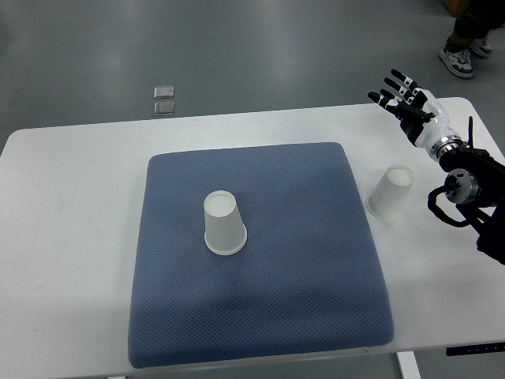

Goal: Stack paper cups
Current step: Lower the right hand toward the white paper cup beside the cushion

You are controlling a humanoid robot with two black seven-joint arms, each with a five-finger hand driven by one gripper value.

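One white paper cup [223,224] stands upside down near the middle of the blue mat [260,316]. A second white paper cup [391,192] stands upside down on the white table [71,221], just off the mat's right edge. My right hand [401,96] hovers above the table's far right corner, beyond that second cup, with its fingers spread and nothing in them. The right forearm runs down the picture's right edge. No left arm shows.
Two small square floor plates [164,99] lie beyond the table's far edge. A person's shoes [461,55] show at the top right on the grey floor.
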